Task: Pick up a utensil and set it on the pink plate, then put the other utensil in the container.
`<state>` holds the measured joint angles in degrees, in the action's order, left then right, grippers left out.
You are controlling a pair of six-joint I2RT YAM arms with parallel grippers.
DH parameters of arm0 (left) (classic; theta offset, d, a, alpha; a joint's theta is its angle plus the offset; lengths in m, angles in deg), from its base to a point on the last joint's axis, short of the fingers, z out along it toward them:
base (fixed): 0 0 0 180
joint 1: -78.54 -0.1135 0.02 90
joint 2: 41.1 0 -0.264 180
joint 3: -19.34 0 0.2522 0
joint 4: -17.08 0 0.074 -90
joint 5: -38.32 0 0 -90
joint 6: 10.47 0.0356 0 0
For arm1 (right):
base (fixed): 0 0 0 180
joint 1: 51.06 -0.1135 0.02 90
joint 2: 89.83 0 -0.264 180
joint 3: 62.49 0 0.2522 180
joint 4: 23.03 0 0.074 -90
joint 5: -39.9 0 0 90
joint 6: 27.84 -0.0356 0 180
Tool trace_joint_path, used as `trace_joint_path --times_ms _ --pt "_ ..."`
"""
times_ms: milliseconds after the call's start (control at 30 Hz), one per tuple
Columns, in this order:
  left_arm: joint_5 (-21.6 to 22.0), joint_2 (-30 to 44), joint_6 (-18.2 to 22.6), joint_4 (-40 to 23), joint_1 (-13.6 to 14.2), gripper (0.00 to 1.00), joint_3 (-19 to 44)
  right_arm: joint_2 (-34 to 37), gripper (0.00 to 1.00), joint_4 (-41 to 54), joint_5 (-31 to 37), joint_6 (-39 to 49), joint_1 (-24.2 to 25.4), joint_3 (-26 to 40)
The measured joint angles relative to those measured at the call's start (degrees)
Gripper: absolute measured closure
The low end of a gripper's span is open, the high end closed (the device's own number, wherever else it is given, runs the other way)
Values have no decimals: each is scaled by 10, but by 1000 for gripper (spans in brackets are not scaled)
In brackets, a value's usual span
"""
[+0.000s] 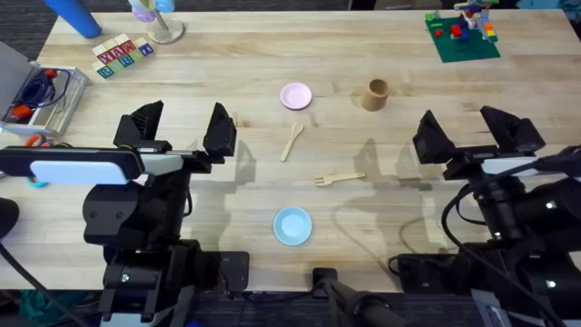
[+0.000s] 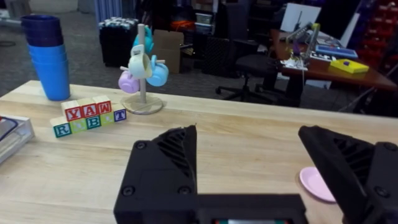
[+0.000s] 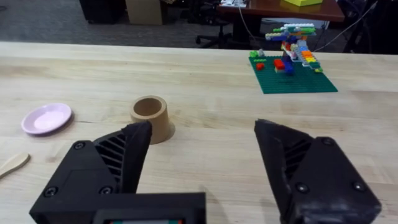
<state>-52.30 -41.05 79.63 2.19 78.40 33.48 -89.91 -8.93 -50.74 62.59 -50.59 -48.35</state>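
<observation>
**Both utensils untouched, arms held back with jaws apart**

Neither step of the task had been done. The fork [image 1: 339, 178] lay flat on the table [image 1: 408, 91] near the middle, tines toward the left arm's side, handle toward the right arm. The spoon [image 1: 290, 142] lay just beyond it, slanted, its bowl end nearest the pink plate [image 1: 296, 95]. The plate was bare, and the cup [image 1: 376, 94] stood upright and apart from it on the right arm's side, with nothing showing in it in the right wrist view. A blue plate [image 1: 292, 225] sat on the near side of the fork, no part of the job.

The left gripper [image 1: 182, 130] hung above the table, well left of the spoon, jaws wide apart and holding nothing. The right gripper [image 1: 474, 132] hung likewise to the right of the fork, jaws wide apart, also holding nothing.

The step in hand looked to be the first reach. The right arm seemed the better placed for the fork: it would need to swing inward, come down over the thin handle and close across its width, low enough to catch so flat a piece.
</observation>
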Motion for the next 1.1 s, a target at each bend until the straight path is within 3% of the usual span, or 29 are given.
trace_joint_path --times_ms 500,667,867,1100 --pt "0 0 0 32 0 8 0 0 5 0 2 2 1 0" --pt "7 0 -55 60 -11 9 1 6 7 26 -3 5 1 22" --pt "8 43 -87 57 -28 9 50 76 7 140 -5 34 1 159" --pt "-18 202 -78 23 -29 9 191 256 7 293 -7 67 1 354"
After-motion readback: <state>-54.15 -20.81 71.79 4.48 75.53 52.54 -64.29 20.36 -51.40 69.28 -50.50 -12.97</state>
